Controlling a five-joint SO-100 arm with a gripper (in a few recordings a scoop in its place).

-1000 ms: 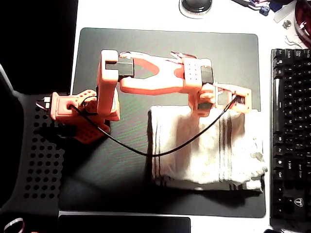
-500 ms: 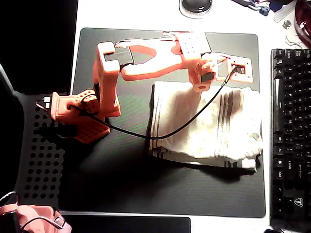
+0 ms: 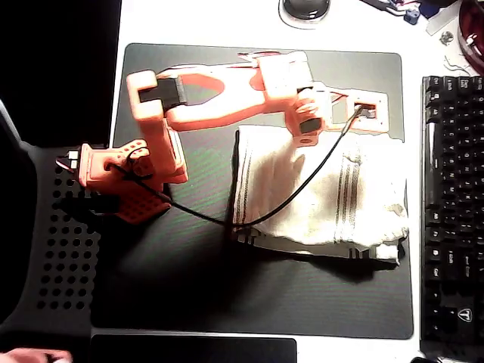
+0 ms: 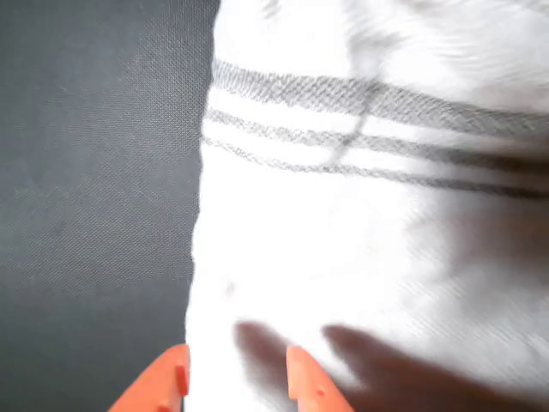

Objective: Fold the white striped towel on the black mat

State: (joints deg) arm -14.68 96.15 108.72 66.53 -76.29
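The white striped towel (image 3: 363,204) lies on the right half of the black mat (image 3: 189,287), doubled over, with layered edges showing along its lower side. My orange gripper (image 3: 304,134) hovers at the middle of the towel's upper edge. In the wrist view the gripper (image 4: 236,384) is open. One fingertip (image 4: 163,384) is over the mat (image 4: 94,189) and the other over the towel (image 4: 369,257). They cast shadows on the cloth and nothing is between them. Grey stripes cross the cloth further ahead.
A black keyboard (image 3: 454,212) borders the mat on the right. The arm's base (image 3: 121,178) stands at the mat's left edge on a black perforated panel (image 3: 60,257). A black cable (image 3: 280,204) drapes over the towel. A round dark object (image 3: 305,7) sits at the top.
The arm swung toward the top of the picture. The towel went with it: its upper edge and lower edge both shifted upward on the mat, mostly in the first half second.
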